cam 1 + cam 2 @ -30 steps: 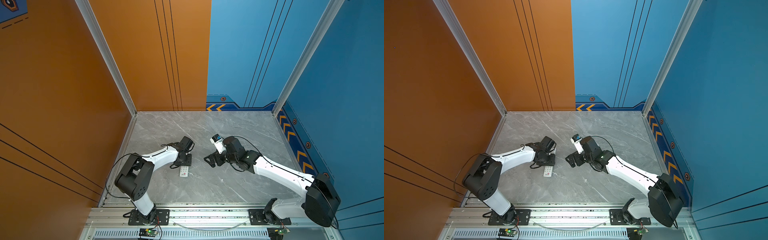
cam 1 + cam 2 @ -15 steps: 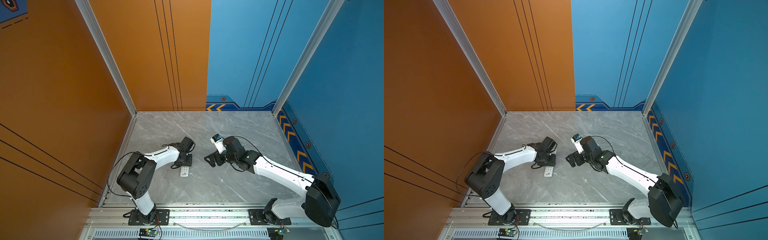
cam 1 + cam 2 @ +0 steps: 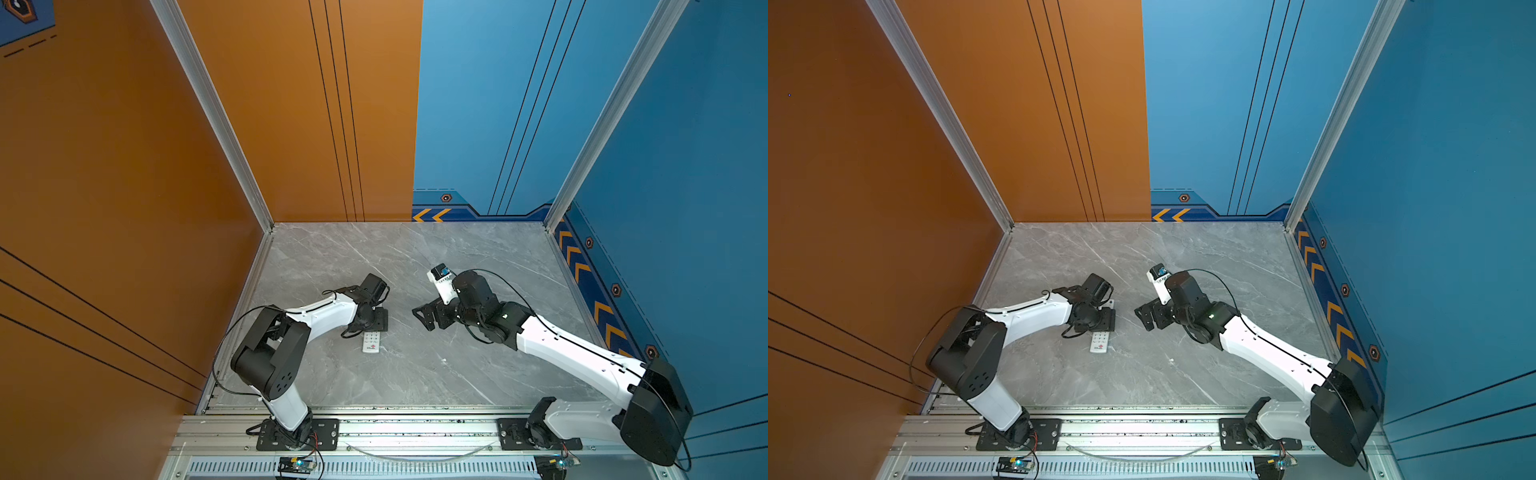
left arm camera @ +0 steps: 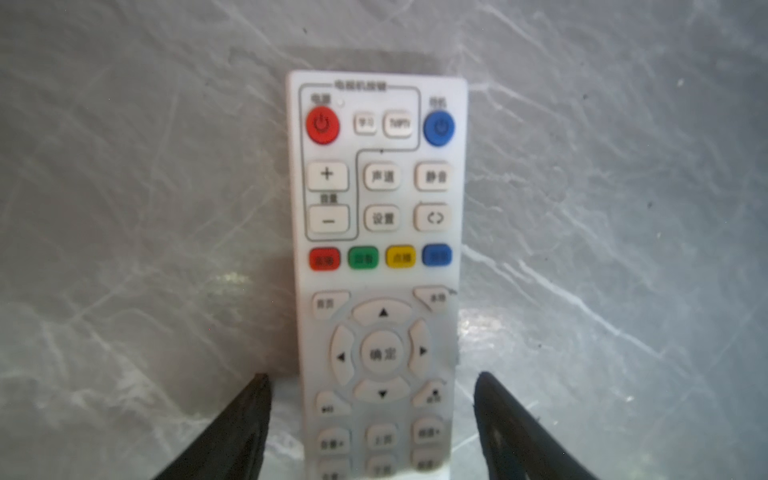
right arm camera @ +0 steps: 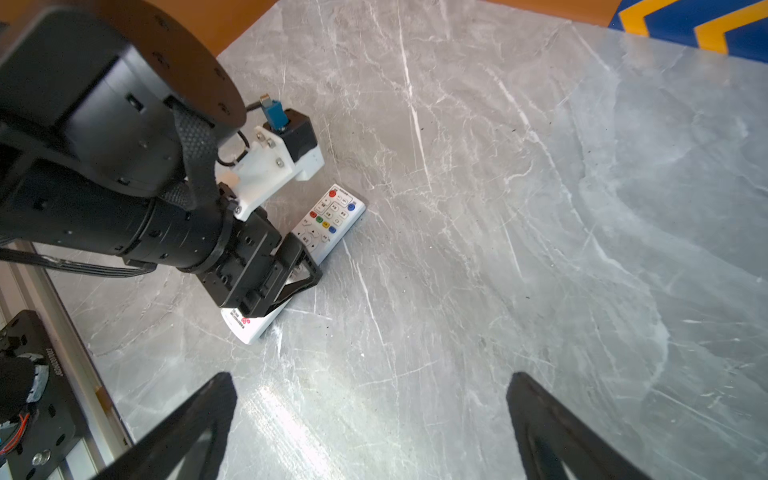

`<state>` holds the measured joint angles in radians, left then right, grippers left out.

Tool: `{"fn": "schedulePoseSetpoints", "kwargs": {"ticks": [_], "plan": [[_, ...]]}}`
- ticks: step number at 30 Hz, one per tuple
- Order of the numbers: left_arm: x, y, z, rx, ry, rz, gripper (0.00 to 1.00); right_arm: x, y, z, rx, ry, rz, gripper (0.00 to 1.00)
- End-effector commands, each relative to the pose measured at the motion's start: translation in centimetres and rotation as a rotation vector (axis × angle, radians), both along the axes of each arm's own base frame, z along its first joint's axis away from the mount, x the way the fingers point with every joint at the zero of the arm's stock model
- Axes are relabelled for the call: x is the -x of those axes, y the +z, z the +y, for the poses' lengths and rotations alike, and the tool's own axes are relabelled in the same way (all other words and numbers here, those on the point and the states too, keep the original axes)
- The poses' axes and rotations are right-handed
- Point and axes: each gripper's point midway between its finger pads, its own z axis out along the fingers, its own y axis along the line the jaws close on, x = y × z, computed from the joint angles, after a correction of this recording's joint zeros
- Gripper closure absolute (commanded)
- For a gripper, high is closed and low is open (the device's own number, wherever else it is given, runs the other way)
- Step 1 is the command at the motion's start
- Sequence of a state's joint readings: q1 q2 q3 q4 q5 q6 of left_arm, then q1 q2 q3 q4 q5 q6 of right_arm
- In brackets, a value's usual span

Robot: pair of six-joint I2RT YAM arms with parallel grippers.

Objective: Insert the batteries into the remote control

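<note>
Remote control (image 4: 380,266) lies flat, btns up, on surface (image 4: 602,208), btw spread left fingers (image 4: 241,424), not touching. Right fingers (image 5: 552,428) spread, well apart, empty. Risk: batt bay prob underneath; flipping thin bar may slip. Batteries not seen.

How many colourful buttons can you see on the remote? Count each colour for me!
On the remote control, in the left wrist view:
red buttons: 2
blue buttons: 2
green button: 1
yellow button: 1
Total: 6
</note>
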<state>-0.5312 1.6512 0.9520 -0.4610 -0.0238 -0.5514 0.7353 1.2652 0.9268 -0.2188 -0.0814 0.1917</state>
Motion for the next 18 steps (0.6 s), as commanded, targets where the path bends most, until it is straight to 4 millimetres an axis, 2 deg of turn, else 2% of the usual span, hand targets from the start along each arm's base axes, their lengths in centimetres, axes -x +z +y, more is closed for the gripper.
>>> {"fn": "schedulePoseSetpoints", "kwargs": {"ticks": [1, 4, 5, 9, 13, 18], "plan": [[0.2, 1.7, 0.7, 0.035, 0.012, -0.034, 0.09, -0.9, 1.7, -1.9, -0.003, -0.093, -0.047, 0.0], [0.3, 3.5, 1.3, 0.074, 0.018, -0.078, 0.03, -1.0, 1.9, -3.1, -0.008, -0.143, -0.058, 0.0], [0.3, 4.3, 1.6, 0.087, 0.016, -0.101, 0.01, -1.8, 2.0, -4.5, -0.008, -0.193, -0.061, 0.0], [0.2, 7.5, 3.3, 0.117, 0.004, -0.209, 0.02, -2.4, 1.5, -7.6, 0.018, -0.293, -0.086, 0.0], [0.2, 10.0, 7.0, 0.104, 0.061, -0.325, 0.02, -3.1, 0.8, -12.4, 0.075, -0.436, -0.121, 0.0], [0.4, 10.2, 12.8, 0.053, 0.252, -0.345, 0.02, -4.0, -0.4, -18.9, 0.083, -0.63, -0.14, 0.0]]}}
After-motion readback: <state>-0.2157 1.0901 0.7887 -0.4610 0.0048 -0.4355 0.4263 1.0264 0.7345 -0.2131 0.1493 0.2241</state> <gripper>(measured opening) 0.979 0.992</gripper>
